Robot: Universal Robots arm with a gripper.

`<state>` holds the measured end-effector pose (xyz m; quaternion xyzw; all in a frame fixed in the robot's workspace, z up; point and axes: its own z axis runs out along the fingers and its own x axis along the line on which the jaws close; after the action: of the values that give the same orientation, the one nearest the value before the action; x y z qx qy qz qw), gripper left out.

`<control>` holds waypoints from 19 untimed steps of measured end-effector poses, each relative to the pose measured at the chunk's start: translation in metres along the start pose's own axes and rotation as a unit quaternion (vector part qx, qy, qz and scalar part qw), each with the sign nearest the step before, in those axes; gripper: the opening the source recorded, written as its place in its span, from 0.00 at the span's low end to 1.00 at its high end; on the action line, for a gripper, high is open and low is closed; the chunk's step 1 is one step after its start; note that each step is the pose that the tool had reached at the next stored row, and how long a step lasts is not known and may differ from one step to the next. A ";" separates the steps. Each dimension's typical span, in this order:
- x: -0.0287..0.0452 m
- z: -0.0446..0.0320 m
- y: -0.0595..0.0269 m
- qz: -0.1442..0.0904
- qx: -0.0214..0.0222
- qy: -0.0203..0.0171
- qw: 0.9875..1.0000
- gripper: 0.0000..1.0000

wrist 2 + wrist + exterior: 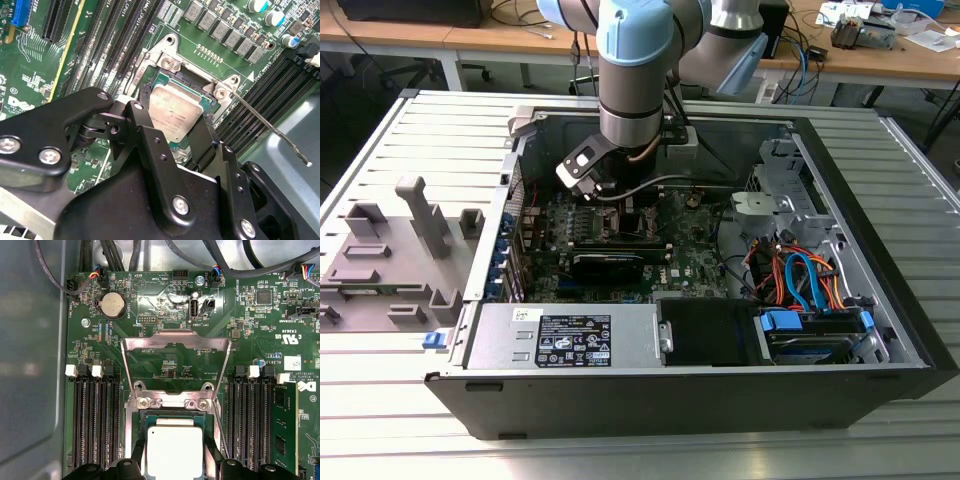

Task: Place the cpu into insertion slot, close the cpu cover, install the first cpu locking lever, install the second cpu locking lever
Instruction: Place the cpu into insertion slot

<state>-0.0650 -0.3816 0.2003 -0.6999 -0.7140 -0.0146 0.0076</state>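
Note:
My gripper reaches down into the open computer case over the motherboard. Its two black fingers sit against opposite edges of the cpu, a pale silver square chip, so it is shut on it. The cpu lies level in or just above the insertion slot; I cannot tell which. The cpu cover, a silvery frame with an open window, is tilted up and open beyond the slot. A thin wire locking lever sticks out unlatched beside the socket. In the exterior view the gripper is under the blue-grey arm.
Black memory slots flank the socket on both sides, with one module fitted. Black cables run past the board's edge. The power supply and orange and blue cables fill the case's near side. Grey fixtures stand outside on the exterior view's left.

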 end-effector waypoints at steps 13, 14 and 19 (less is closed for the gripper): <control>0.0006 0.0023 0.0003 0.000 0.000 0.000 1.000 0.55; 0.0006 0.0024 0.0004 0.000 0.000 0.000 1.000 0.55; 0.0006 0.0025 0.0004 0.000 0.000 0.000 1.000 0.55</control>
<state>-0.0646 -0.3810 0.1978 -0.7001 -0.7138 -0.0148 0.0078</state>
